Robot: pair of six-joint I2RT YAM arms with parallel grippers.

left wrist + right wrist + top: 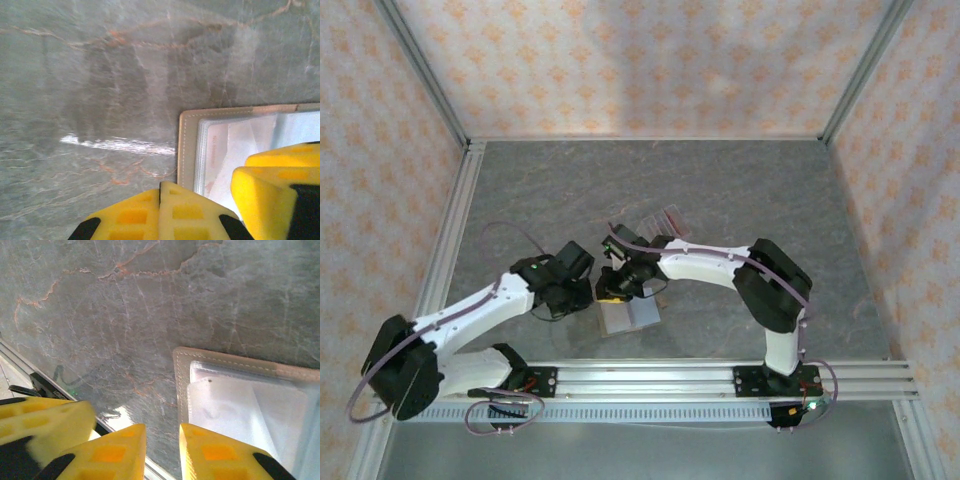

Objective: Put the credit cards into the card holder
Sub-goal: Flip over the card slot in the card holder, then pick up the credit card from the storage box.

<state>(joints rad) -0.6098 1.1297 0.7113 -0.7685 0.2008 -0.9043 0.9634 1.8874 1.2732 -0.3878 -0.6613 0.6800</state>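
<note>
Card holder [633, 318], a small flat tan-edged pouch lying open with clear plastic sleeves facing up, sits on the grey marble-patterned table top [720, 190] close to the near aluminium rail [720, 372], seen from the top camera. Both arms reach in over its left end. The left gripper [582, 296] is just beside that end, and the right gripper [613, 293], showing yellow at its tip, is over the holder's left edge. A clear acrylic slotted stand [660, 220] stands a little farther back, apart from the pouch.

From the left wrist, the left gripper [160, 192] has its yellow padded fingers pressed together with only a seam between them, clenched on nothing, just short of the card holder [187, 150] and its stitched tan border. Under the clear sleeve lies a pale insert [222, 147] with faint reddish print; whether it is a credit card cannot be told. The right gripper's fingers [270, 182] hang over the sleeve.

From the right wrist, the right gripper [162, 442] has its jaws slightly parted, with bare table in the gap and nothing grasped, just beside the card holder [182, 385] at its tan corner. The left gripper's finger [50, 422] sits at lower left
</note>
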